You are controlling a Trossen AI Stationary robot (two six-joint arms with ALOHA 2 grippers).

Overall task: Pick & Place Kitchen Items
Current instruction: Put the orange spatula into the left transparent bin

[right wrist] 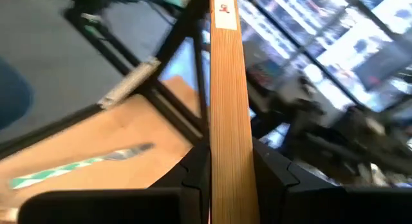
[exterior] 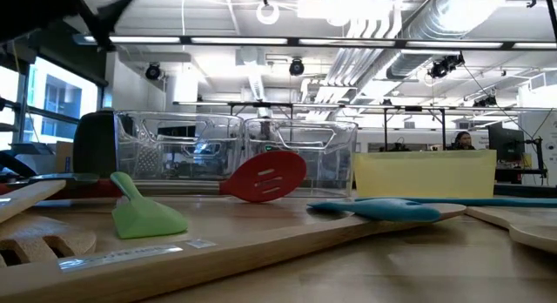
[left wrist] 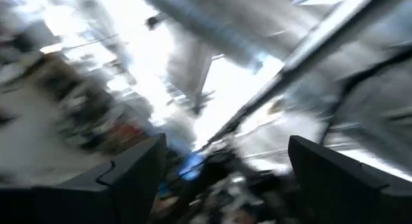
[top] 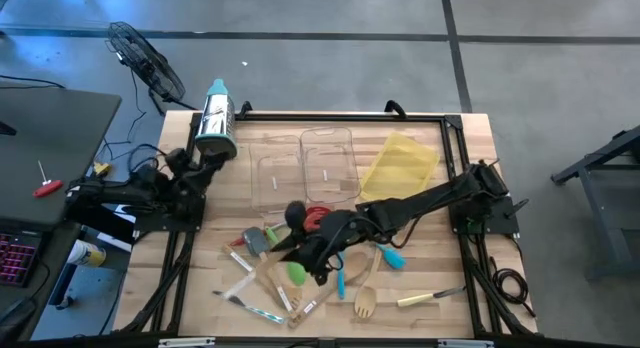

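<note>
Wooden handle pinched in right gripper [right wrist: 225,166], above the utensil pile at mid desk [top: 470,168].

Fingers [right wrist: 273,169] narrow on the flat wooden utensil [right wrist: 226,89]: light, stiff, smooth; best gripped mid-handle. Left gripper [left wrist: 225,179] moving near desk's left edge, fingers wide, empty.

Utensils [top: 300,273] crowd mid-table (bins [top: 305,166] behind); right front corner [top: 480,298] open.
</note>
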